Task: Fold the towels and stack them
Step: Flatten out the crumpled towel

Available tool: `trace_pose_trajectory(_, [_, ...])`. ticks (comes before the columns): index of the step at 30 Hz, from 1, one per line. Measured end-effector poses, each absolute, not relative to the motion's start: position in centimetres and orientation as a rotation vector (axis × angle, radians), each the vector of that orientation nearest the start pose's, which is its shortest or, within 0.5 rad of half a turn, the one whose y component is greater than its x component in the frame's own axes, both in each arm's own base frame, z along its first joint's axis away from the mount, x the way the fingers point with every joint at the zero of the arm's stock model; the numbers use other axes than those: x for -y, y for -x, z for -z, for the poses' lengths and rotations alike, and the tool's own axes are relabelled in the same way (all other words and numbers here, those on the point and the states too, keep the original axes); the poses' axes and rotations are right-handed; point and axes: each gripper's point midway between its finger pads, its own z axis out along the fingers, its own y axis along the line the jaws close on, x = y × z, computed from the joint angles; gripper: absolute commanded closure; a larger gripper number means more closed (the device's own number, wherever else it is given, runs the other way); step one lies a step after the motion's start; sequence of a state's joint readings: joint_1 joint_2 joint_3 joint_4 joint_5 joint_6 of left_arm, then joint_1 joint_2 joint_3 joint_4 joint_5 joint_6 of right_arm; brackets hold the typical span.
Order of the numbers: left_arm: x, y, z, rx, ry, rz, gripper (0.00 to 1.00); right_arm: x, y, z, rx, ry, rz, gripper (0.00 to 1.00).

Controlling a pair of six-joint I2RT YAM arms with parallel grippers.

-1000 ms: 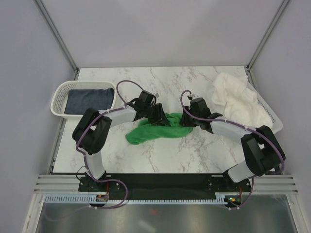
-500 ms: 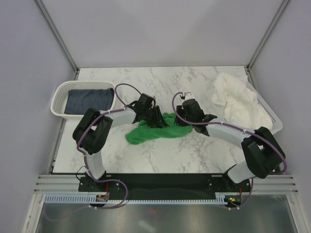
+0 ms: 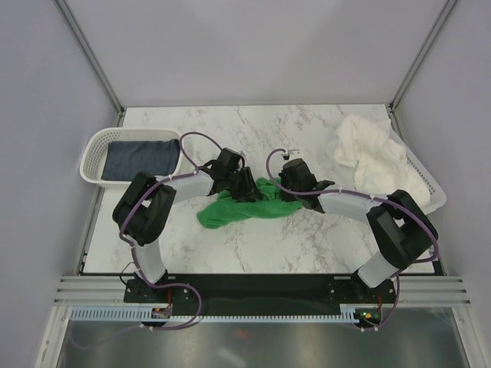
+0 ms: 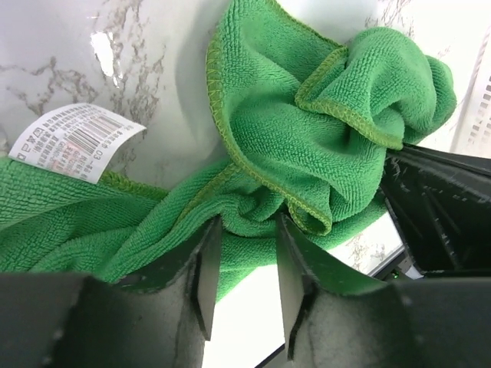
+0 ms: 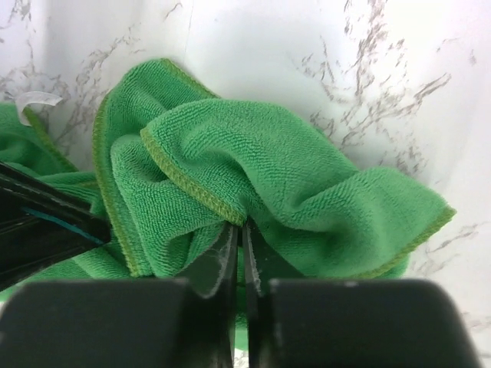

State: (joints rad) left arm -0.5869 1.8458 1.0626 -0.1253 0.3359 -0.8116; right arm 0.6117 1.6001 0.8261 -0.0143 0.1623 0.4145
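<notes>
Far to the left of the left claw (image 3: 252,190), a white basket (image 3: 93,149) sits at the left edge of the counter (image 3: 253,130). The navy towel (image 3: 140,159) lies flat inside it.

The left claw is narrow, its two black fingers (image 4: 205,280) a small gap apart. A fold of the green towel (image 3: 230,208) is caught between the tips, and pale counter shows through the gap below. Most of the cloth trails from this claw toward the near left. The rest is bunched in ruffled, hemmed folds just beyond the tips and to their right.

Up and to the left of the fingers, a white label (image 4: 73,142) sticks out from the cloth's edge onto the marble. It carries a barcode and a few lines of small print, seen upside down and too small to read.

The right claw (image 3: 282,189) is just beside the left one, on the other side of the bunch, with its black body against the folds. Its fingers are all but closed, with only a sliver between them, and they pinch a hemmed fold at the tips. Up and to the left of these tips, a small white tag (image 5: 38,100) curls off the cloth with no writing legible.

Well to the right of the right claw, the white towel (image 3: 372,157) is heaped loosely. It lies partly on the counter and partly over a second basket (image 3: 431,193) at the right edge.
</notes>
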Motion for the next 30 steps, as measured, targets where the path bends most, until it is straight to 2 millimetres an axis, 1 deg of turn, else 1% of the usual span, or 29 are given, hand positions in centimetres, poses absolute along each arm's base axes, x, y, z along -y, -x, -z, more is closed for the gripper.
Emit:
trace_pose_trajectory(2, [30.7, -30.7, -4.0, -2.684, 0.151, 0.940, 0.51, -21.5, -33.3, -4.8, -2.356, 0.151, -0.293, 1.00])
trace_pose_trajectory(3, [30.7, -30.8, -4.2, -2.679, 0.153, 0.939, 0.44, -21.5, -33.5, -5.3, -2.350, 0.152, -0.283, 1.00])
trace_pose_trajectory(6, [30.6, -31.1, -5.6, -2.639, 0.152, 0.942, 0.34, -21.3, -34.0, -7.5, -2.320, 0.157, -0.267, 1.00])
trace_pose_trajectory(8, [30.7, -31.4, -7.5, -2.589, 0.127, 0.960, 0.34, -21.2, -34.1, -10.1, -2.279, 0.157, -0.278, 1.00])
trace_pose_trajectory(10, [30.8, -31.7, -9.4, -2.535, 0.091, 0.984, 0.34, -21.2, -34.1, -13.3, -2.218, 0.153, -0.309, 1.00])
trace_pose_trajectory(11, [30.9, -31.8, -10.2, -2.512, 0.076, 0.994, 0.35, -21.2, -34.1, -14.5, -2.195, 0.150, -0.321, 1.00])
trace_pose_trajectory(13, [31.1, -31.9, -11.2, -2.482, 0.051, 1.012, 0.35, -21.2, -34.1, -16.9, -2.149, 0.142, -0.344, 1.00])
trace_pose_trajectory(15, [31.2, -31.8, -11.4, -2.474, 0.028, 1.016, 0.36, -21.1, -34.1, -18.3, -2.126, 0.139, -0.356, 1.00])
trace_pose_trajectory(17, [31.2, -31.6, -11.2, -2.477, -0.004, 1.009, 0.37, -21.0, -33.9, -18.8, -2.127, 0.139, -0.354, 1.00])
trace_pose_trajectory(21, [31.3, -31.4, -10.6, -2.479, -0.071, 0.987, 0.40, -20.2, -33.2, -18.7, -2.148, 0.136, -0.327, 1.00])
trace_pose_trajectory(24, [31.4, -31.1, -9.4, -2.500, -0.123, 0.979, 0.41, -19.5, -32.8, -19.1, -2.149, 0.123, -0.302, 1.00])
trace_pose_trajectory(26, [31.4, -31.0, -8.3, -2.522, -0.153, 0.960, 0.39, -18.9, -32.7, -19.4, -2.144, 0.108, -0.283, 1.00])
trace_pose_trajectory(27, [31.4, -31.0, -7.9, -2.532, -0.166, 0.948, 0.36, -18.7, -32.7, -19.5, -2.140, 0.102, -0.278, 1.00])
trace_pose_trajectory(29, [31.2, -31.4, -7.1, -2.540, -0.184, 0.909, 0.34, -18.2, -32.6, -19.8, -2.132, 0.088, -0.266, 1.00])
trace_pose_trajectory(30, [31.1, -31.7, -6.9, -2.536, -0.194, 0.892, 0.29, -18.0, -32.5, -19.8, -2.131, 0.083, -0.263, 1.00])
